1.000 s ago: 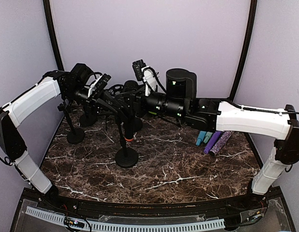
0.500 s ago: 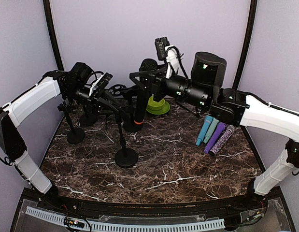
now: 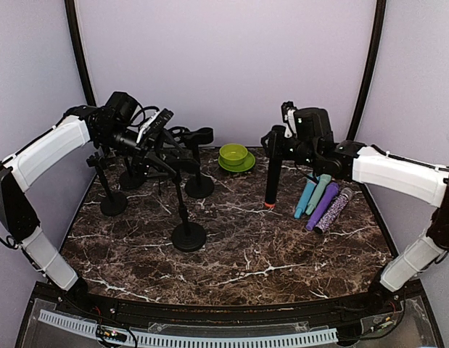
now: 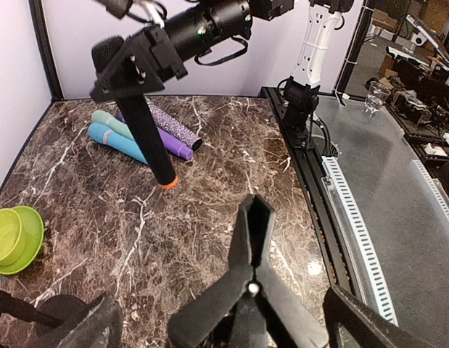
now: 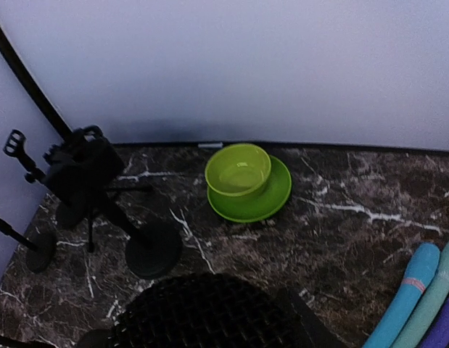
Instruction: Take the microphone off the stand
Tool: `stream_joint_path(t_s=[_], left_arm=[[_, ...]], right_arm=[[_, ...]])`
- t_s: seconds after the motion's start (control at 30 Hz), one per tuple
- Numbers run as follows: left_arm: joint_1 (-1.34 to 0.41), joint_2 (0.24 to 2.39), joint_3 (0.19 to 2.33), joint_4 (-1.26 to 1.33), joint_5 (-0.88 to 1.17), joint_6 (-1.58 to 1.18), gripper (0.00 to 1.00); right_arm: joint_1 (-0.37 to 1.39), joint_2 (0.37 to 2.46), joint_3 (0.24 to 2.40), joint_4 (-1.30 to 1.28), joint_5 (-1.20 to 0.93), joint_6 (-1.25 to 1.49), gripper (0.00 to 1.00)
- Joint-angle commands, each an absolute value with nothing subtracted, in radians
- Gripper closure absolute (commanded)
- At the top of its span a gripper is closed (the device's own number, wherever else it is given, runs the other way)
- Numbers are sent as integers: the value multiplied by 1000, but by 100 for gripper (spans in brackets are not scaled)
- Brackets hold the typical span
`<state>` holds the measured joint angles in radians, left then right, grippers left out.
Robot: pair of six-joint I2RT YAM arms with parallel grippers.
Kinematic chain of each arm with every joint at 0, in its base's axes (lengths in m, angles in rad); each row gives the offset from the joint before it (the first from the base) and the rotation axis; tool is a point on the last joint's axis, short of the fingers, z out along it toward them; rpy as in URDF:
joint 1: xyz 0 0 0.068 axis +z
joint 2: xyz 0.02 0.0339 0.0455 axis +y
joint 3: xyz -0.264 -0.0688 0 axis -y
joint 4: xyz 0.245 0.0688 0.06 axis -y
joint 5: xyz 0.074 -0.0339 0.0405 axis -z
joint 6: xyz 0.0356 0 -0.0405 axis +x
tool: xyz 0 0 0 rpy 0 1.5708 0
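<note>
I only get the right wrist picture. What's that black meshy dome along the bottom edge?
Observer: It's the head of a black microphone, clamped upright in the right gripper.
Operator: What's under the head?
Observer: A straight black handle ending in an orange ring.
Operator: And the other arm?
Observer: The left gripper is wide open, with the stand's clip between its fingers.

The left arm rises and reaches inward, its pincer spread wide. The right arm stretches in from the opposite side, its pincer clamped on the microphone near its head.
</note>
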<state>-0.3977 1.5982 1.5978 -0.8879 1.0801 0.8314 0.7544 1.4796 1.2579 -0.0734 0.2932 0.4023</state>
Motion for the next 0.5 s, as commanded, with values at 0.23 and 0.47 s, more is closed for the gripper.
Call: stream_joint_path(t_s=[0.23, 0.47], left_arm=[[-404, 1517, 1622, -922, 939, 721, 1], [-404, 1483, 1591, -950, 901, 731, 1]], right_arm=[[563, 1662, 1241, -174, 195, 571, 86], [465, 1816, 1307, -182, 122, 608, 87]])
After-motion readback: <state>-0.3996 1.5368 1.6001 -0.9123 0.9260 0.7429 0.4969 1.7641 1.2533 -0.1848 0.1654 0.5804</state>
